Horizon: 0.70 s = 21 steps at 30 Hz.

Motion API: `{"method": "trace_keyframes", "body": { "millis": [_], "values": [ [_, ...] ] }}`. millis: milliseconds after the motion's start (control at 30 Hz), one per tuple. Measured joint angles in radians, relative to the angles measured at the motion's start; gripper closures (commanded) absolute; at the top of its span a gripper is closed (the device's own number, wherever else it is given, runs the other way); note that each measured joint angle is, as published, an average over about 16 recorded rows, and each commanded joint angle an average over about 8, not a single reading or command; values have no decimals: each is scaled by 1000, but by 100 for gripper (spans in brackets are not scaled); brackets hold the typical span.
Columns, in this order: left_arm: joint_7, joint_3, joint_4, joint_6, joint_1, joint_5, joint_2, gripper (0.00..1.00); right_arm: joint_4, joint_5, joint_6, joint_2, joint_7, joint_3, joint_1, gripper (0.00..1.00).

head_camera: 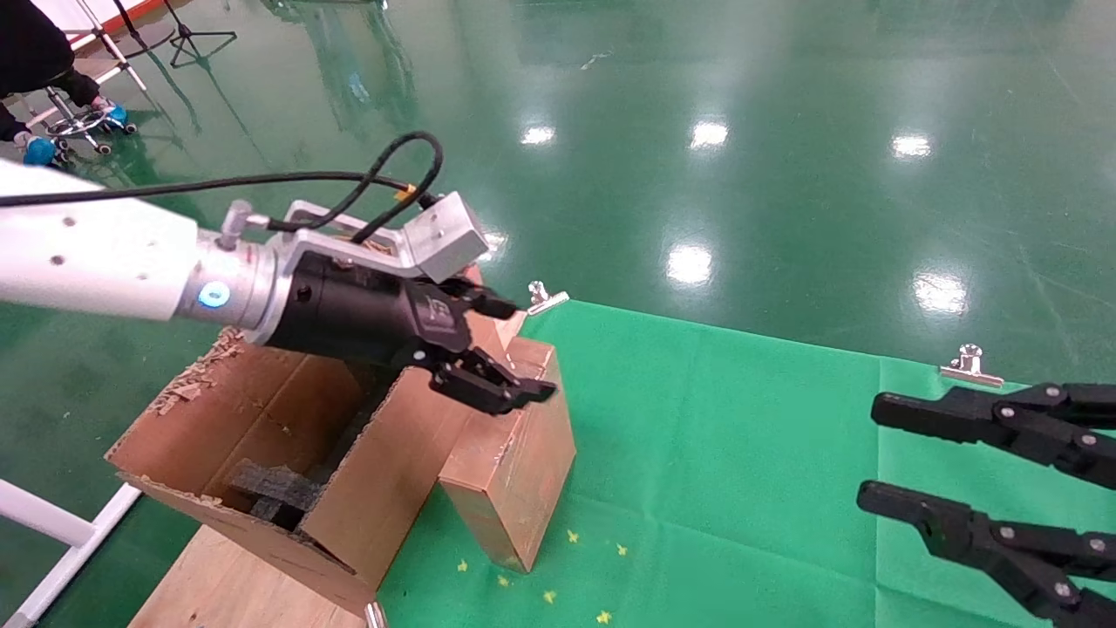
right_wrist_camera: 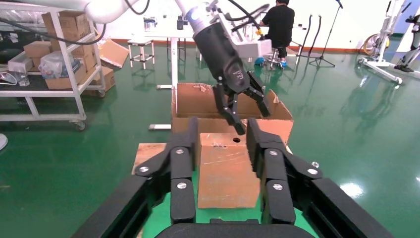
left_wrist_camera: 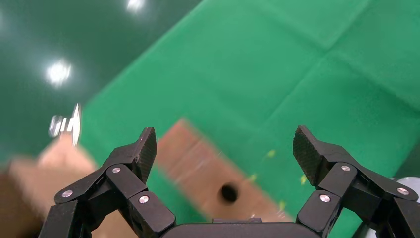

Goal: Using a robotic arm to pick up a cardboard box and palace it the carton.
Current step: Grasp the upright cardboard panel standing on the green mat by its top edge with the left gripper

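Observation:
The small taped cardboard box [head_camera: 514, 462] stands on the green cloth, against the outer wall of the large carton [head_camera: 261, 410]. Black foam [head_camera: 270, 493] lies inside the carton. My left gripper [head_camera: 527, 349], on the white arm, hovers just above the box's top, open and empty. In the left wrist view the left gripper [left_wrist_camera: 225, 148] is open with the box [left_wrist_camera: 208, 168] below it. My right gripper [head_camera: 872, 452] is closing at the right. In the right wrist view the right gripper [right_wrist_camera: 223, 126] frames the box [right_wrist_camera: 225, 173], the carton [right_wrist_camera: 198, 101] and the left gripper [right_wrist_camera: 251, 120].
The green cloth [head_camera: 741, 453] is held by binder clips [head_camera: 545, 298] at its far edge. The carton sits on a wooden board [head_camera: 218, 584] to the left of the cloth. A shelf cart [right_wrist_camera: 54, 59] and a person stand far behind.

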Motion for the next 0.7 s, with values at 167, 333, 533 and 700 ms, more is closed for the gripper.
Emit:
{"method": "trace_keyframes", "body": {
  "millis": [167, 333, 533, 700],
  "values": [
    [-233, 67, 4, 45, -73, 123, 40, 0, 0, 0, 0, 0, 0, 0, 0, 100],
    [-393, 118, 7, 72, -108, 188, 75, 0, 0, 1, 0, 0, 0, -1, 0, 100],
    [-471, 161, 6, 71, -109, 208, 99, 0, 0, 1, 0, 0, -1, -1, 0, 100],
    [-490, 190, 5, 64, -97, 219, 108, 0, 0, 1, 1, 1, -1, -2, 0, 100]
  ]
}}
